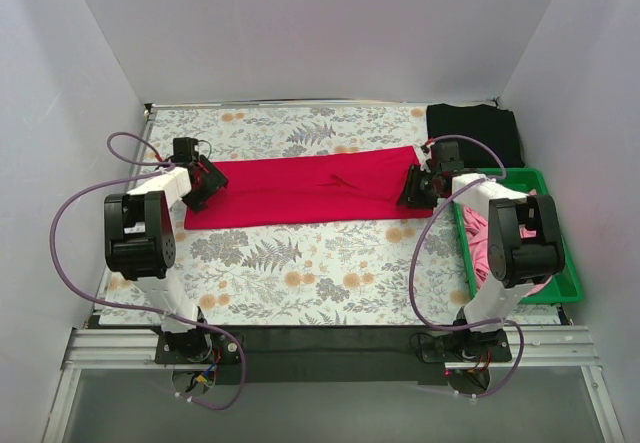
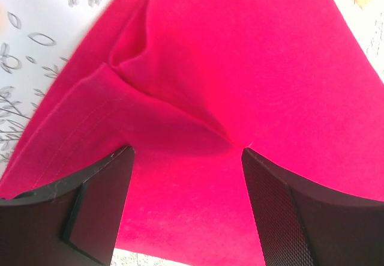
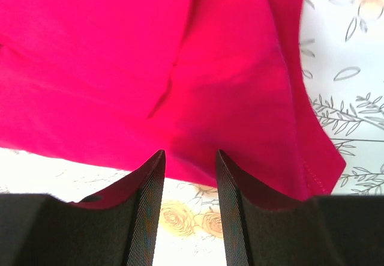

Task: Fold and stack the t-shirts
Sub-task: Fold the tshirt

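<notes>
The crimson red t-shirt (image 1: 305,189) lies as a long folded band across the floral tablecloth (image 1: 300,263). My left gripper (image 1: 205,185) is at its left end. In the left wrist view it (image 2: 186,158) is wide open, just over the red cloth (image 2: 240,68) and holding nothing. My right gripper (image 1: 416,188) is at the shirt's right end. In the right wrist view it (image 3: 189,155) is open with a narrower gap, its tips at the near hem of the red cloth (image 3: 108,56). A folded black t-shirt (image 1: 472,131) lies at the back right. Pink t-shirts (image 1: 480,235) lie in the bin.
The green plastic bin (image 1: 552,233) stands along the right table edge, beside the right arm. White walls close in the table on the left, back and right. The tablecloth shows bare in front of the red shirt.
</notes>
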